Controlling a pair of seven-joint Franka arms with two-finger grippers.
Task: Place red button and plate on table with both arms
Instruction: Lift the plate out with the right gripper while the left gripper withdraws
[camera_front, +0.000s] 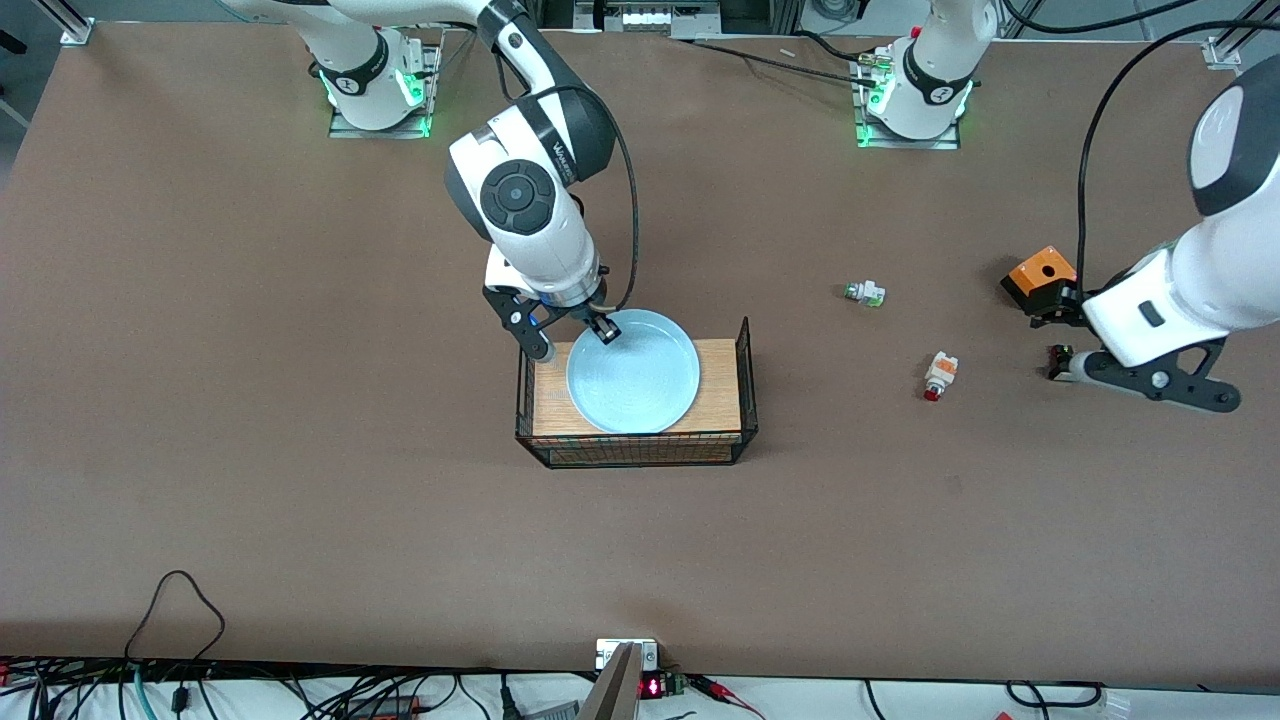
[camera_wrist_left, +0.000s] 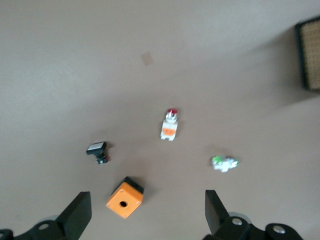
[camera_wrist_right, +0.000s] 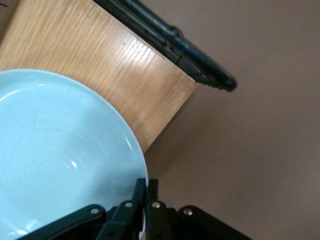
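Right wrist view: the right gripper (camera_wrist_right: 146, 187) is pinching the rim of the plate (camera_wrist_right: 55, 150), its 2 fingers drawn together on the edge.
Right gripper, front view: the right gripper (camera_front: 603, 331) is biting the plate (camera_front: 632, 370) on the edge toward the robots' bases.
Plate: it is lying flat on the wooden top of the wire rack (camera_front: 634, 400), not yet on the table (camera_front: 300, 480), with part of its rim overhanging the wood.
Left gripper: the left gripper (camera_wrist_left: 147, 210) is hanging with fingers spread wide and nothing between them, over the table at the left arm's end, above the orange box (camera_wrist_left: 124, 198).
Left gripper, front view: the left gripper (camera_front: 1058, 335) is sitting beside the orange box (camera_front: 1040, 277).
Red button: the red button (camera_front: 939, 376) is lying on its side on the table, well apart from the rack; in the left wrist view the red button (camera_wrist_left: 170, 125) is sitting clear of both fingers.
Other parts: a white-and-green part (camera_front: 865, 293) is lying farther from the front camera than the button; a black part (camera_wrist_left: 97, 151) is resting near the orange box.
Risk 1: I'd guess the thin edge grip is letting the plate tilt or slip once lifted.
Risk 2: the rack's raised wire end may be catching the rim if the plate is being dragged sideways.
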